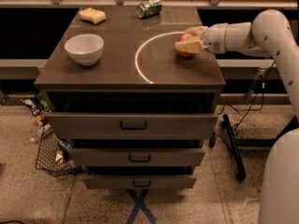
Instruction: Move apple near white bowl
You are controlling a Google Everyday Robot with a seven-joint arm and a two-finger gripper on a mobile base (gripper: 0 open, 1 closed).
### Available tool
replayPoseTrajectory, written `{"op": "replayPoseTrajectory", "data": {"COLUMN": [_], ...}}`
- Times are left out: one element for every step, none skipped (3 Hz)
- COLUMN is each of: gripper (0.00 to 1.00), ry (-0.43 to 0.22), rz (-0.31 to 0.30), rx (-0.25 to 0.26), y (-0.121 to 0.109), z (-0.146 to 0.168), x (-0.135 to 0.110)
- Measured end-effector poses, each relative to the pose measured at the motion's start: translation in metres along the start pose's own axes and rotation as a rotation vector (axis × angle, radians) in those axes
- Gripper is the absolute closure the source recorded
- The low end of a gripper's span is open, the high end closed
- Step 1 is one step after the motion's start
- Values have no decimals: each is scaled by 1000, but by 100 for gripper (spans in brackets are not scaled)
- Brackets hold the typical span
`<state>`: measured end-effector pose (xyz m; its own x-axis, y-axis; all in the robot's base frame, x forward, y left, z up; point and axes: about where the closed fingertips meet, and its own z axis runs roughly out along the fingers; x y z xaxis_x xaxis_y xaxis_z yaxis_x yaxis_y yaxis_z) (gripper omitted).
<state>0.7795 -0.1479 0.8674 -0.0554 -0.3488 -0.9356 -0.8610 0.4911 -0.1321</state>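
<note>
Gripper [184, 39] sits at the right side of the frame, over the right edge of the cabinet top, and it has the apple [186, 53]: the fingers [190, 45] are closed in on the fruit, one across its near face, one behind it. Red skin shows below and between them.

On to the big shapes. A white arm [275, 31] sweeps in from the right edge and reaches left to that grip. Centre frame is the cabinet [133, 125], three drawers all pulled out a little, each with a dark handle. Its dark top [117, 73] carries a thin white arc [138, 55], open to the right, and the apple lies on that open side, at the top's right edge. Whether it touches the surface, I cannot tell.

Lower left, on the floor beside the cabinet, there's a wire basket [49, 153] with some litter around it.

Smaller now: the bowl [84, 48], upright, on the left side of the top, well apart from the apple with the arc between them. At the far left corner, a yellow sponge [92, 15]. Far edge, near the middle, a green can [149, 7] on its side.
</note>
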Motion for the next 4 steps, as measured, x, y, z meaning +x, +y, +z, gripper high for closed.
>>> {"op": "replayPoseTrajectory", "data": {"gripper": [61,39,15,0], "ry": [0,0,0,0], "rz": [0,0,0,0], "rx": [0,0,0,0], "y": [0,0,0,0], "z": [0,0,0,0], "x": [-1,-1,-1,-1]}}
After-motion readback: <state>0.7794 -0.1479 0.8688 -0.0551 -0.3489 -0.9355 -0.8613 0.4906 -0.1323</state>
